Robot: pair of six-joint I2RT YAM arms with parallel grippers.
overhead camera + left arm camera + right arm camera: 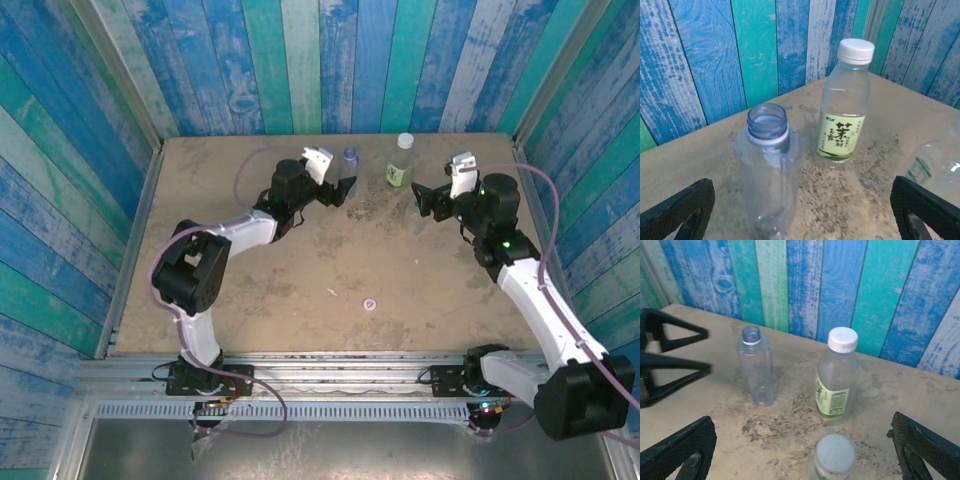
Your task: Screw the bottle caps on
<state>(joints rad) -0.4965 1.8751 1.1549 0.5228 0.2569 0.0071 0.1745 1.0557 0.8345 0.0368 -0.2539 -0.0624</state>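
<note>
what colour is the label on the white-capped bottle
Pale green label with dark characters; clearest in the left wrist view.

Three bottles crowd the far middle of the table [300, 330]: a blue-tinted bottle [350, 158] on the left, a green-label bottle [400, 165] to its right with a clear gap between them, and a capped clear bottle [834, 460] just nearer. The plank wall [320, 60] stands close behind. The near half lies open, apart from one small cap [371, 303].
</note>
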